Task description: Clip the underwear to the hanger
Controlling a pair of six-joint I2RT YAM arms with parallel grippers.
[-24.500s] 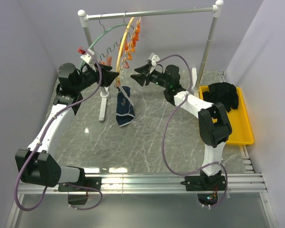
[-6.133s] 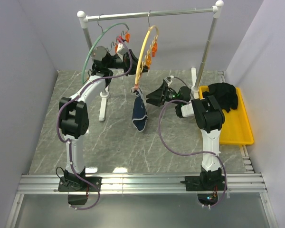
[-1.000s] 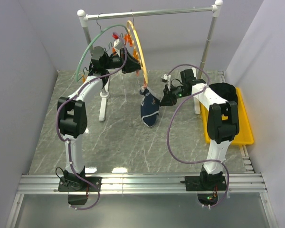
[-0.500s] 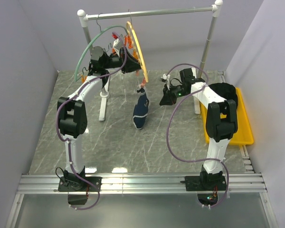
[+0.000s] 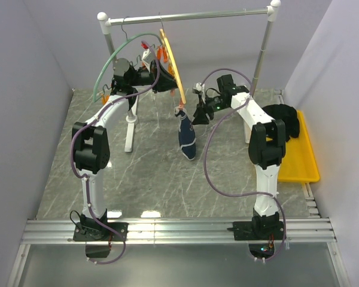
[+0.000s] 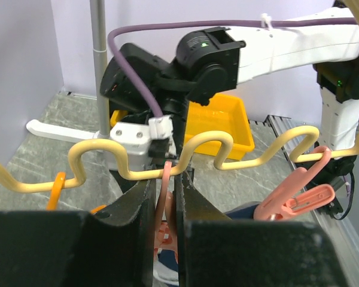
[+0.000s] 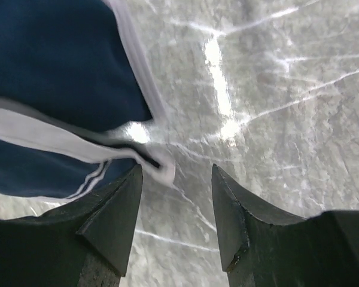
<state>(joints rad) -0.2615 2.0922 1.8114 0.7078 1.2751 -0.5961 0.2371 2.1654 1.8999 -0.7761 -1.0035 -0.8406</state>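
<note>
Arms both reach toward the hanger [image 5: 173, 63] under the rail [image 5: 215, 14]. We see the left end effector [image 6: 166, 197] clenched on an orange clip [image 6: 167, 173]. The right end effector [image 7: 173, 206] stands released just beside the underwear [image 5: 187, 139], which hangs from the hanger's low end.

underwear [image 5: 187, 140]: navy-blue briefs with white trim, hanging bunched and lengthwise from one orange clip [image 5: 180, 111].
hanger [image 5: 172, 57]: yellow arc hooked over the rail [image 5: 227, 14], seen nearly edge-on, sloping down to the right.
clip point: hanger's lower end.
</note>
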